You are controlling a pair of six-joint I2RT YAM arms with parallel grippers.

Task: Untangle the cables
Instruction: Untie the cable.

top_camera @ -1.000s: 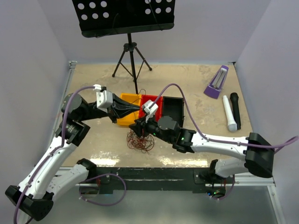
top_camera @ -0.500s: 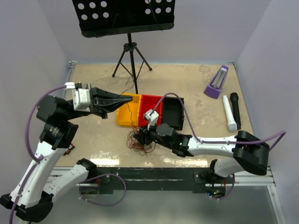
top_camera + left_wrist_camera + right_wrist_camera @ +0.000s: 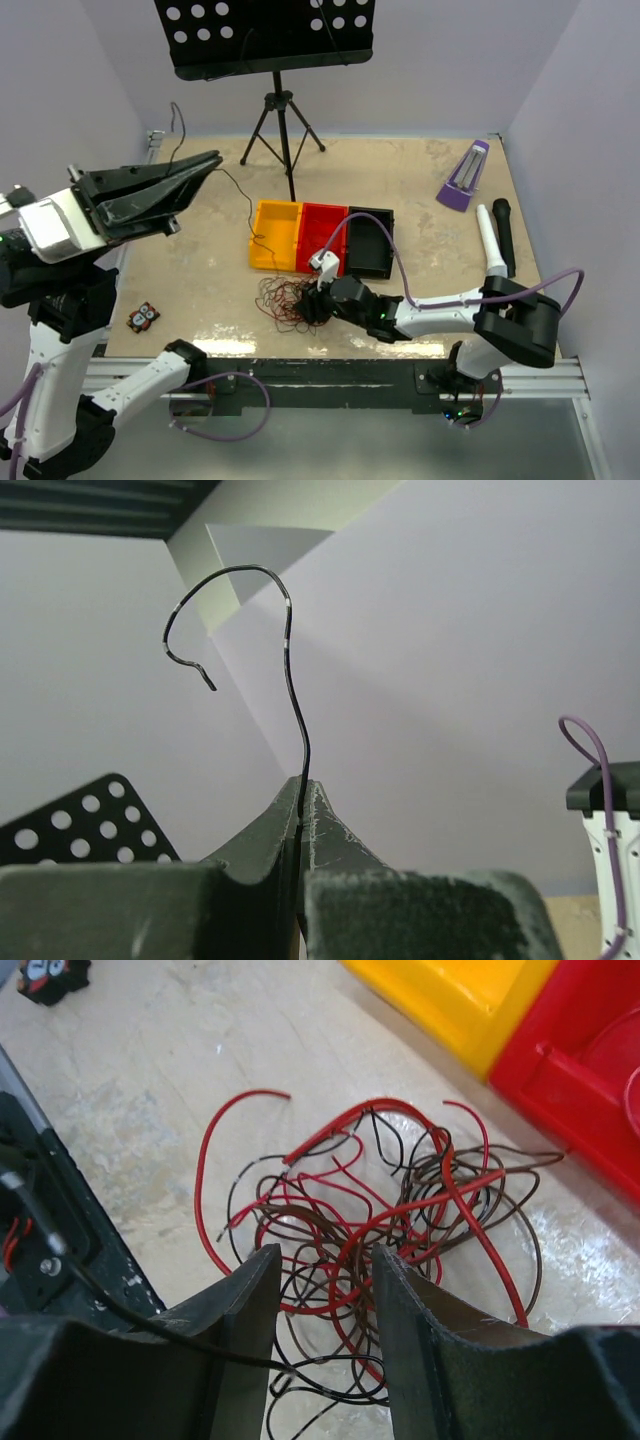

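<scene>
Top external: left arm is raised high over the counter's (image 3: pixel 420 170) left side. Left claw (image 3: pixel 207 162) is pinched together on one black wire (image 3: pixel 236 183). The wire's short end sticks up past the tip and its long end sags down toward the cables (image 3: pixel 285 300). The cables are a loopy red and black clump on the counter, just in front of the yellow bin (image 3: pixel 275 235) and red bin (image 3: pixel 322 235); a black bin (image 3: pixel 368 240) ends the row. Right arm lies low, right claw (image 3: pixel 310 304) at the clump's right edge. Music stand (image 3: pixel 265 35) at the back, white mic (image 3: pixel 487 245) and black mic (image 3: pixel 503 235) at the right.

Left wrist: left claw (image 3: pixel 301 792) is clamped tight on the black wire (image 3: pixel 291 680), which rises from between the tips and curls into a hook. Purple hose (image 3: pixel 597 760) at the right.

Right wrist: right claw (image 3: pixel 322 1260) has its fingers apart, poised over the cables (image 3: pixel 400 1200); loops show in the gap and nothing is pinched. A black strand crosses in front of the left-side finger (image 3: pixel 235 1350). Yellow and red bins at top right.
</scene>
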